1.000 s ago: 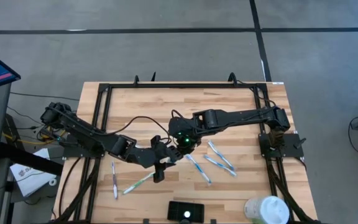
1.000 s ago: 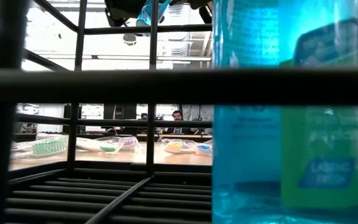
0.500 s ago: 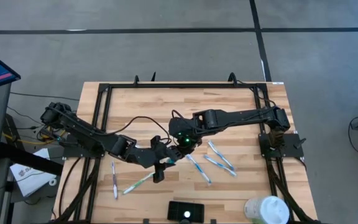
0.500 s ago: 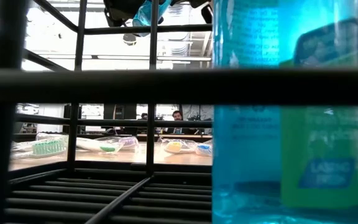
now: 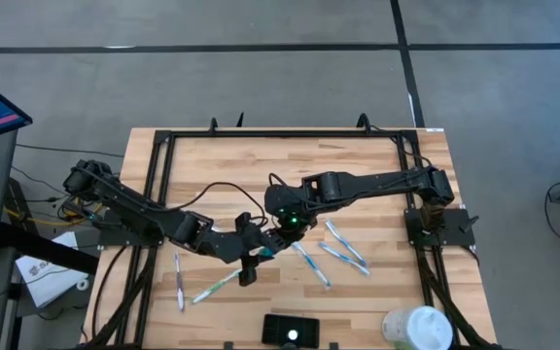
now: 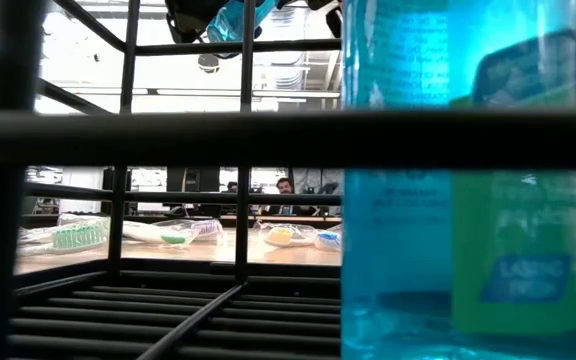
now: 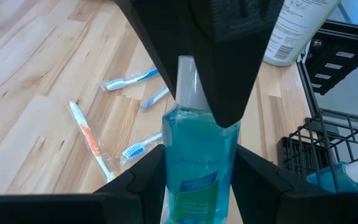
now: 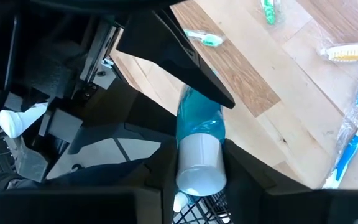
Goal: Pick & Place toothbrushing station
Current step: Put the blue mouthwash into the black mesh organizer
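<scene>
My left gripper [image 7: 197, 158] pinches the body of a blue bottle [image 7: 199, 180], one finger on each flank, and holds it above the middle of the table [image 5: 222, 165]. My right gripper [image 8: 199, 149] meets it from the opposite side, and its jaws pinch the white cap [image 8: 199, 163]. Both grips therefore bear on one bottle, which I judge to be a handover in mid-air. The station [image 5: 291, 331], a low black box, sits at the table's near edge, well apart from both grippers and untouched. Procedure: confirm that the right jaws sit squarely on the cap, not on its rim. Only then spread the left jaws, and draw the left arm straight back along the bottle's axis so that no finger drags it. Keep the bottle's line steady during release. A cap grip is narrow and the liquid below is heavy, so expect swing. Move slowly over the loose toothbrushes [image 5: 343, 248] toward the station.
</scene>
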Robot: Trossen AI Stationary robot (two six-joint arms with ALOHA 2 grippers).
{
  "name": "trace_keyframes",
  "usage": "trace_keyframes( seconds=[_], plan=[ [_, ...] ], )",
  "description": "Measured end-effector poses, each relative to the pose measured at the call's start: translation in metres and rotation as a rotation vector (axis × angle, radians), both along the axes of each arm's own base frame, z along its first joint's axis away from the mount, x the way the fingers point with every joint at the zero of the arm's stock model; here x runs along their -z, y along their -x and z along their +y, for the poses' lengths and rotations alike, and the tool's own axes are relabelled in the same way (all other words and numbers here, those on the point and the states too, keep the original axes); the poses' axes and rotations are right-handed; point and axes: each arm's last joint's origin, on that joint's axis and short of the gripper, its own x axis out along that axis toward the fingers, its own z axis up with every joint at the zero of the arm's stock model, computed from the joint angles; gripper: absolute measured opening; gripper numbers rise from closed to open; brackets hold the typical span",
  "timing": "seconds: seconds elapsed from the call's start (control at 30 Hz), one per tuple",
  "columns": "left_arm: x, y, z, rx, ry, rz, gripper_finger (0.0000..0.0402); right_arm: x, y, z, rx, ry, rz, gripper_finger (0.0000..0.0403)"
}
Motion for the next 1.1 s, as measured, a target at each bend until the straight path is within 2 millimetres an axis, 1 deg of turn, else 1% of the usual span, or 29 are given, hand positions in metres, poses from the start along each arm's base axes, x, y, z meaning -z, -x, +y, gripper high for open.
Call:
trace_keyframes(
  seconds=[0.13,0.23,0.63,0.77,0.87,1.1],
  plan=[
    [0.000,0.000,0.000,0.000,0.002,-0.001,0.0148,0.000,0.000,0.000,-0.006,0.005,-0.002,0.0096],
    [0.000,0.000,0.000,-0.006,0.012,-0.003,0.0163,0.000,0.000,0.000,-0.013,0.010,-0.004,0.0095],
    [0.000,0.000,-0.002,0.001,0.068,0.001,0.0279,0.001,0.002,-0.001,-0.029,0.033,0.005,0.0094],
    [0.002,0.001,-0.001,-0.025,0.077,0.025,0.0306,0.001,0.002,0.002,-0.036,0.027,0.009,0.0094],
    [0.005,0.004,0.001,-0.043,0.079,0.063,0.0314,0.001,0.003,0.007,-0.052,0.022,0.010,0.0093],
    [0.009,0.008,0.000,-0.055,0.086,0.119,0.0316,0.001,0.007,0.025,-0.096,0.017,0.014,0.0093]
  ],
)
